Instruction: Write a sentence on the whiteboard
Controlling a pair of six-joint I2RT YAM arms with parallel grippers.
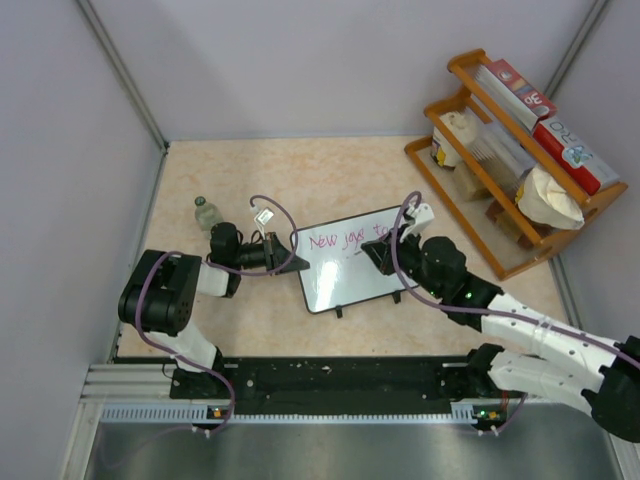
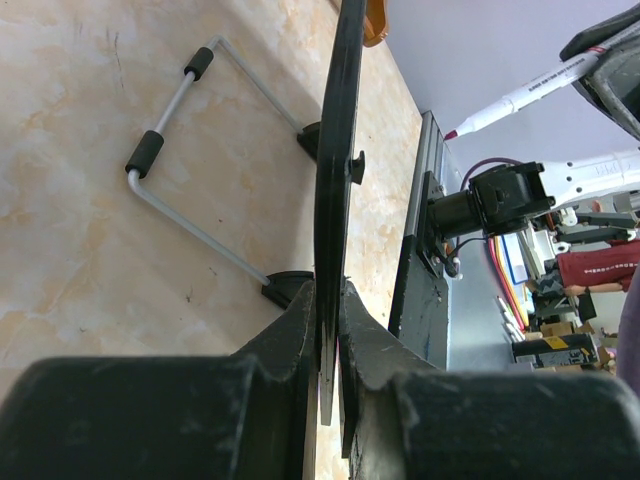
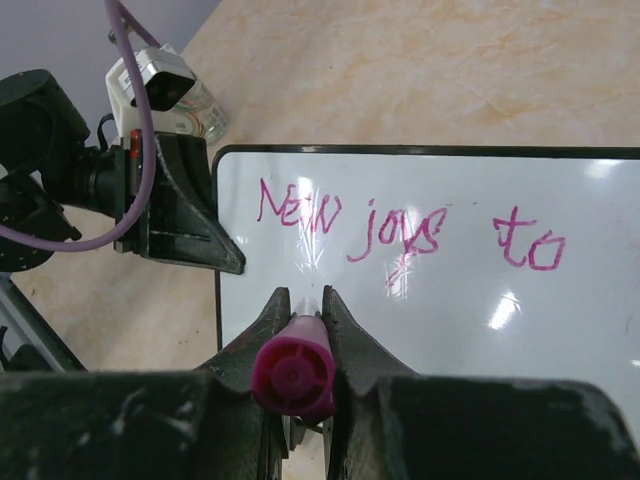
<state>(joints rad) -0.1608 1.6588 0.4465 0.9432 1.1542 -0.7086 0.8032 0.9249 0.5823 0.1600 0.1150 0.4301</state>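
The whiteboard (image 1: 350, 275) stands tilted at mid-table, white with a thin black frame. The sentence (image 3: 400, 225) on it reads about "New joys to" in pink marker, in one line near the top; it also shows in the top view (image 1: 345, 240). My left gripper (image 1: 290, 252) is shut on the whiteboard's left edge; the left wrist view shows the board (image 2: 338, 180) edge-on between the fingers. My right gripper (image 3: 306, 300) is shut on a pink marker (image 3: 295, 370), held over the board's middle, near "joys". The tip is hidden in the right wrist view.
A wooden rack (image 1: 500, 215) with boxes and paper cups stands at the back right. A small clear bottle (image 1: 205, 212) stands left of the board behind my left arm. The board's wire stand (image 2: 190, 140) rests on the table behind it. Grey walls enclose the table.
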